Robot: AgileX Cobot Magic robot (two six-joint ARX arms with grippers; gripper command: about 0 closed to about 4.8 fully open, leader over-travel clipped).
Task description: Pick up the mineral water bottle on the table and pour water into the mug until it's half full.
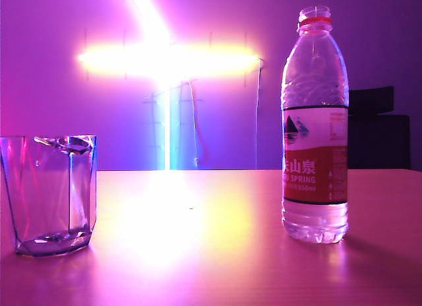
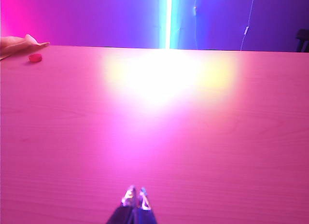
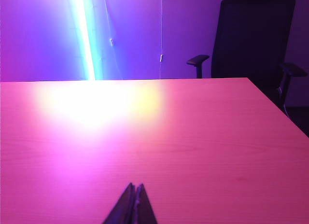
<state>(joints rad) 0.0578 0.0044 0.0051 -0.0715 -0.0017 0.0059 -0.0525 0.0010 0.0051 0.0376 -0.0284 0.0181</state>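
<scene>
On table (image 1: pixel 217 253), bottle (image 1: pixel 315 128) upright.

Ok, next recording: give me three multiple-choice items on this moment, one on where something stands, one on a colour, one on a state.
1. In the exterior view, where does the bottle stand relative to the glass?
A. to its right, apart from it
B. to its left, touching it
C. inside it

2. What colour is the ring round the bottle's neck?
A. green
B. red
C. yellow

3. How do the two claws stand?
A. both shut, holding nothing
B. left claw shut on the bottle
C. right claw wide open over the glass

Answers:
1. A: the bottle stands upright on the right of the table, the glass on the left with bare wood between them.
2. B: a red band sits just under the bottle's mouth.
3. A: the left claw and right claw each show tips pressed together over bare tabletop.
</scene>
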